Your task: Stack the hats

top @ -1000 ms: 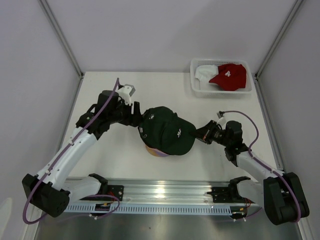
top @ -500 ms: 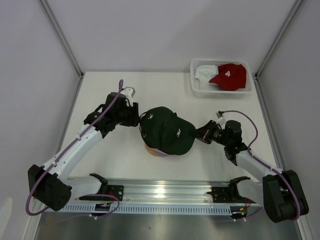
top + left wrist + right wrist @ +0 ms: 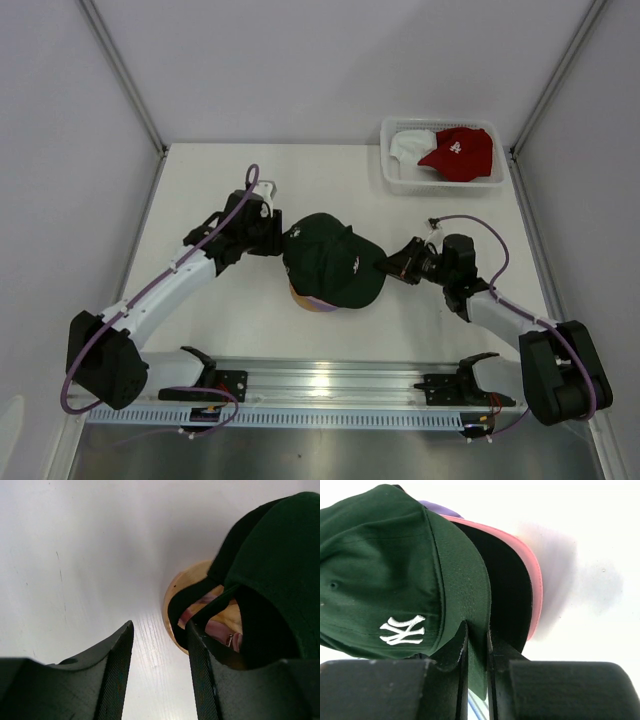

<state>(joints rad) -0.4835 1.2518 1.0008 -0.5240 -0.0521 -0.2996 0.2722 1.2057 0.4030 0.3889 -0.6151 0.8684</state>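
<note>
A dark green cap (image 3: 335,268) with a white logo tops a stack of caps on the table. Pink and purple edges (image 3: 318,305) peek out below it. My right gripper (image 3: 385,268) is shut on the green cap's brim (image 3: 462,580). In the right wrist view (image 3: 476,645) a black cap (image 3: 502,590), a pink brim (image 3: 530,575) and a purple cap (image 3: 437,507) lie under it. My left gripper (image 3: 278,240) is open at the stack's back left. In its wrist view (image 3: 157,660) one finger (image 3: 205,670) is against the caps' back, with bare table between the jaws.
A white mesh basket (image 3: 440,186) at the back right holds a red cap (image 3: 458,152) and a white cap (image 3: 405,145). The bottom cap's tan edge shows in the left wrist view (image 3: 182,582). Grey walls enclose the table, and a metal rail runs along the near edge.
My left gripper has swung down and in toward the back of the stack. My right gripper has pushed the green cap's brim slightly left, and the cap sits more squarely.
</note>
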